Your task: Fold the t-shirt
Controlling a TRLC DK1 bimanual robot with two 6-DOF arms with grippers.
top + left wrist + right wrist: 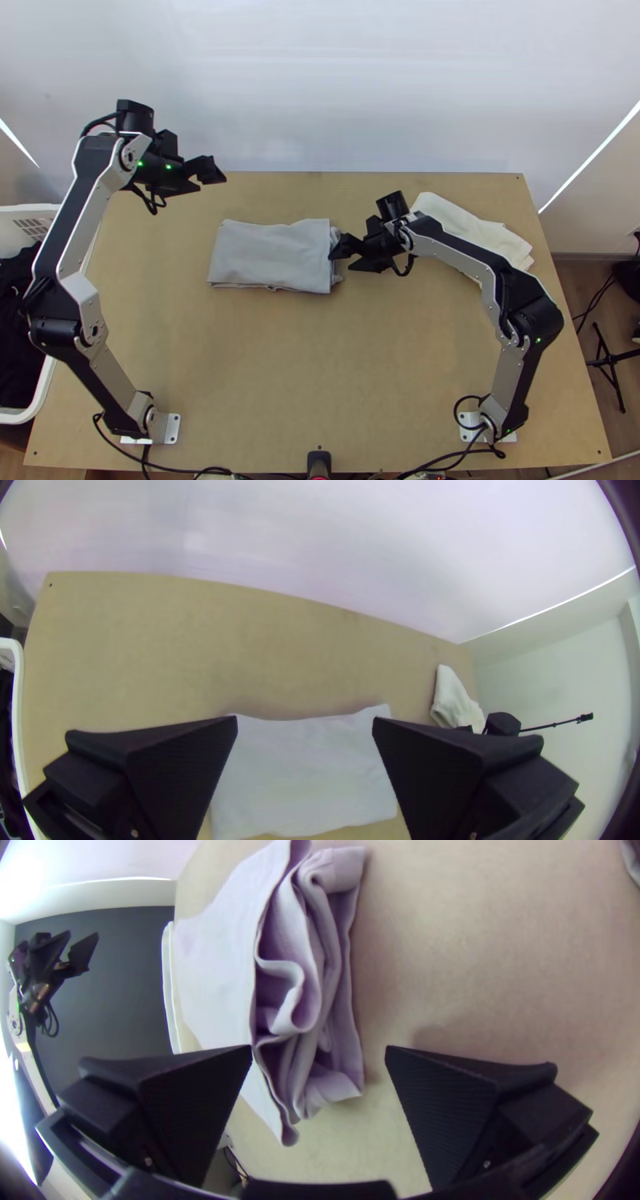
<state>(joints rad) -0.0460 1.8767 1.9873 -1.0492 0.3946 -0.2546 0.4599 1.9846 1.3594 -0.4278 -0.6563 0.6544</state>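
A light wooden table (pixel 264 360) carries a pale grey t-shirt (pixel 268 256), folded into a flat rectangle beyond the table's middle. Cream cloth (pixel 468 230) lies near the far right corner. The left gripper (pixel 210 178) is over the far left, fingers wide apart, empty. The right gripper (pixel 342 257) is at the shirt's right end, fingers also wide and empty. The shirt looks light, soft and limp, likely to slump if lifted by one layer; pinching every layer at that end seems safest. The right wrist view reveals crumpled inner folds (pixel 310 987) there; the top view gives the whole outline.
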